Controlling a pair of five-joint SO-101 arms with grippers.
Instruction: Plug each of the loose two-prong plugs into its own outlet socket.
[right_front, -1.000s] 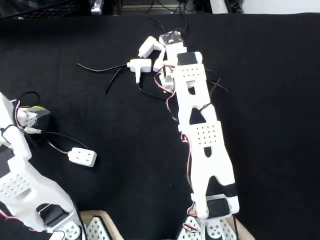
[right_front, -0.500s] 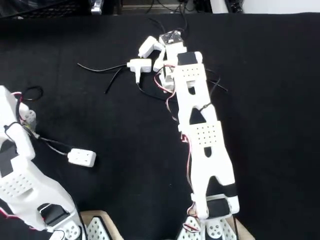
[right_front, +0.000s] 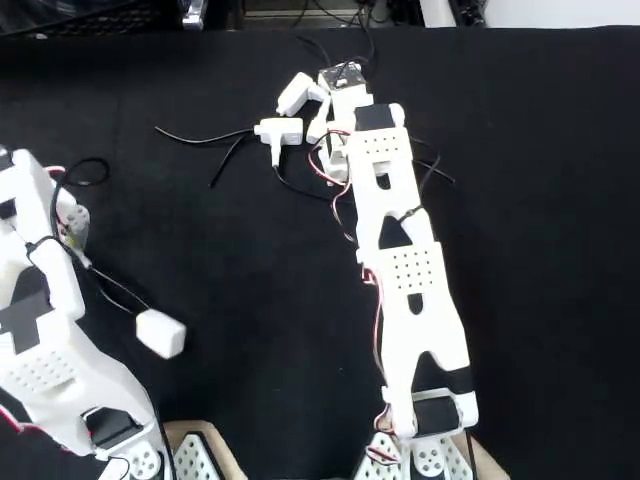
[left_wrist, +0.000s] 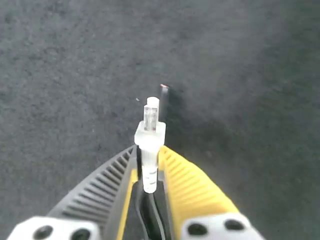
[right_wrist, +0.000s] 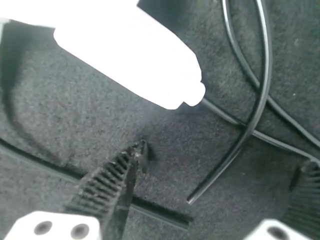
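Jaws of our left gripper (left_wrist: 148, 162) pinch the small white two-prong plug (left_wrist: 150, 131) at nine o'clock. The prongs point outward, we judge ready for pushing in. Its thin black cord (right_front: 110, 285) trails to a white boxy plastic socket (right_front: 160, 333). At twelve o'clock, jaws of our right gripper (right_wrist: 220, 160) stand wide.

High camera looks steeply down over our whole black table (right_front: 540, 150). Wrist cameras sit close above it; the right's white piece (right_wrist: 125, 55) is, we think, the high view's far one.
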